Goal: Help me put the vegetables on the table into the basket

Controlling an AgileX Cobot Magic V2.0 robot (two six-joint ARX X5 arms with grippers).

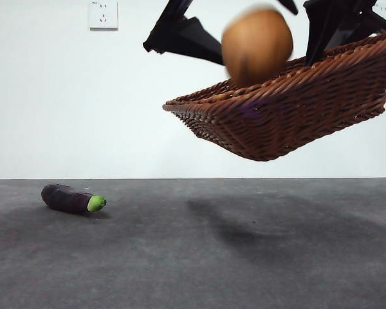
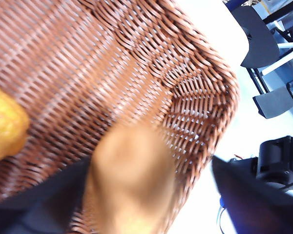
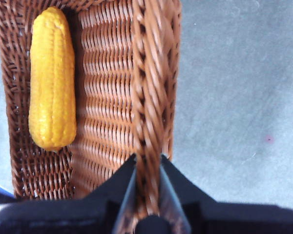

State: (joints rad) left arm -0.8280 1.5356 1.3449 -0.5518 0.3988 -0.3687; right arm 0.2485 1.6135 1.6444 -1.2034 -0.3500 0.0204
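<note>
The brown wicker basket (image 1: 289, 109) hangs tilted in the air, well above the table (image 1: 193, 257). My right gripper (image 3: 147, 165) is shut on the basket's braided rim (image 3: 149, 97). A yellow-orange lumpy piece (image 3: 52, 78) lies inside the basket. The tan potato (image 1: 257, 45) is blurred just above the basket's inside. My left gripper (image 2: 151, 185) stands open around the potato (image 2: 132, 180), with a gap beside it. The purple eggplant (image 1: 71, 198) with its green stem end lies on the table at the left.
A white wall with a socket (image 1: 103, 14) stands behind the table. The basket's shadow (image 1: 244, 225) falls on the table's middle. Black equipment (image 2: 278, 161) shows beyond the basket in the left wrist view.
</note>
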